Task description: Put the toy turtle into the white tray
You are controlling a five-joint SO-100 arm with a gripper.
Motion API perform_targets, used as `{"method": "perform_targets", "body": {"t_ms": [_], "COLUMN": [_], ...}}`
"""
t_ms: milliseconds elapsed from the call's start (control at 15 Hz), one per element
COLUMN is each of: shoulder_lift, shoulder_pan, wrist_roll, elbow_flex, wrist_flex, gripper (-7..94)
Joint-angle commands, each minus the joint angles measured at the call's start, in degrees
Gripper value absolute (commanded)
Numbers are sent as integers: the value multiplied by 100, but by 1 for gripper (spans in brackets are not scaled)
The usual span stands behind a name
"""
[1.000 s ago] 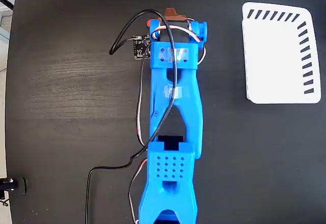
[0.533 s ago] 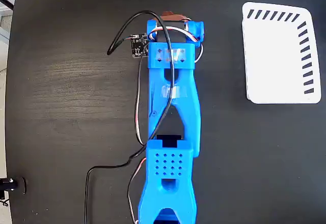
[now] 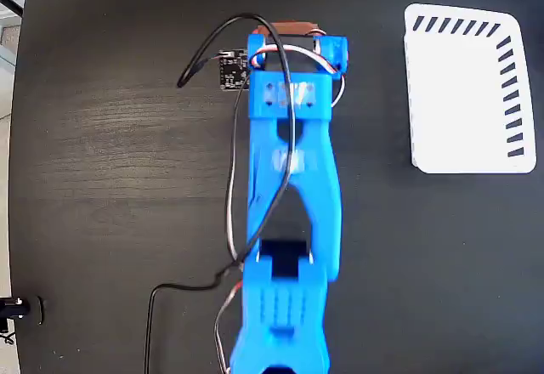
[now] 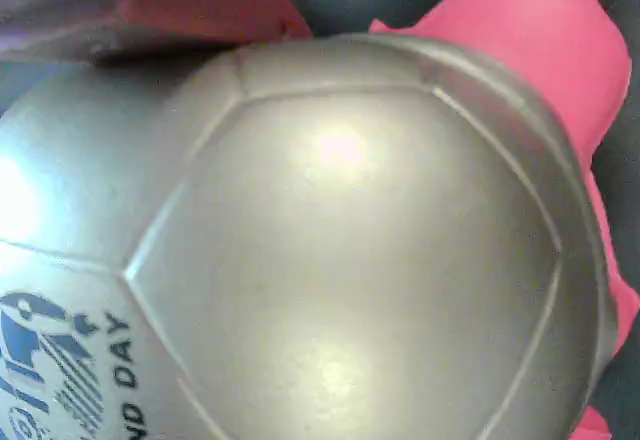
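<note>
**Blue arm stretched over the turtle, tray well off to the side**

In the fixed view the blue arm (image 3: 289,187) reaches up the middle of the black bench (image 3: 110,178), from the bottom edge toward the top. Its far end hides almost everything beneath it; only a sliver of reddish-brown pokes out past the tip, which appears to be part of the gripper. The gripper (image 3: 293,38) sits at that same end, but its fingers are mostly hidden under the arm body, so I cannot tell how wide it stands or whether it has hold of anything.

The wrist view is filled by the turtle's domed shell (image 4: 320,250), shiny beige-gold with raised seams, very close to the lens. A pink-red part of the toy shows at the upper right of the shell, and blue printed lettering sits at its lower left. A reddish-brown gripper finger is visible at the upper left there.

The white tray (image 3: 467,93) lies flat on the bench, well apart from the arm's tip, to its right in the fixed view. Dark slanted slots run along its top and right edges. A small black circuit board (image 3: 231,70) with a black cable hangs just left of the arm's tip.
</note>
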Motion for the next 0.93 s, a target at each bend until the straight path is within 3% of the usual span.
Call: {"method": "perform_targets", "body": {"t_ms": [0,533,867], "shoulder_lift": [2188,4922,4236], "shoulder_pan": [176,1169,2206], "wrist_roll": [-114,-272,-53], "elbow_flex": [923,2602,1503], "wrist_flex": [-202,-237,316], "gripper": [0,0,0]}}
